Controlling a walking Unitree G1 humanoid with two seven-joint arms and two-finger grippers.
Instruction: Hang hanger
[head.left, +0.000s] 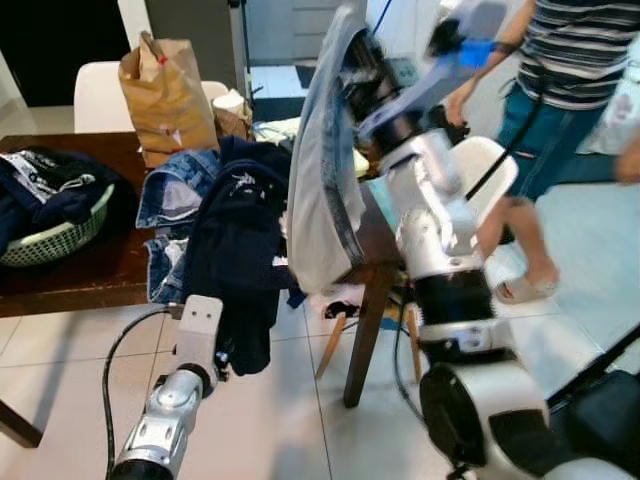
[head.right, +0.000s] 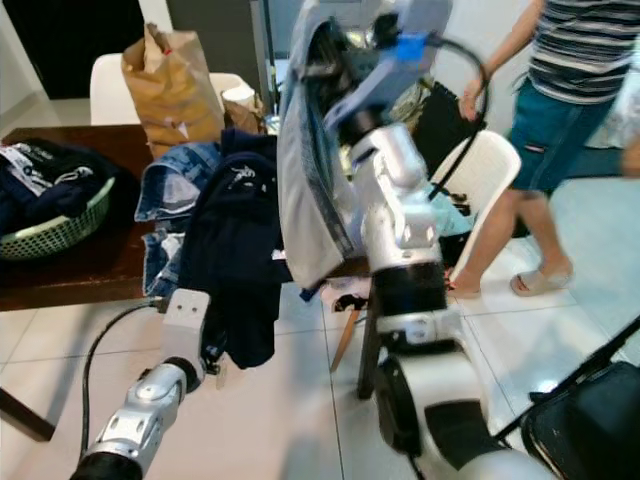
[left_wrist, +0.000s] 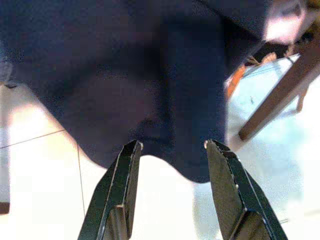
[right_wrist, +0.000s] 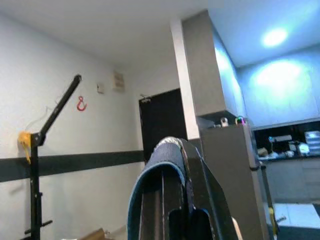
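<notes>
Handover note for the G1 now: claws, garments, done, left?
Right claw: raised high, shut on the light denim garment, which drapes over its fingers and hangs beside the table.
Left claw: low, open, fingertips at the hem of the dark navy garment hanging off the table edge; not gripping.
Clothes rack stands by the wall.
Done: light garment lifted.
Left: carry it to the rack and hang it. A person stands close on the right; watch clearance.

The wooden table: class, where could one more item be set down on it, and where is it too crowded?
Bare wood shows on the table along its front edge, between the green basket of dark clothes and the denim pile. The back holds a paper bag. The right end is crowded: a navy garment and a pale garment hang over it.
</notes>
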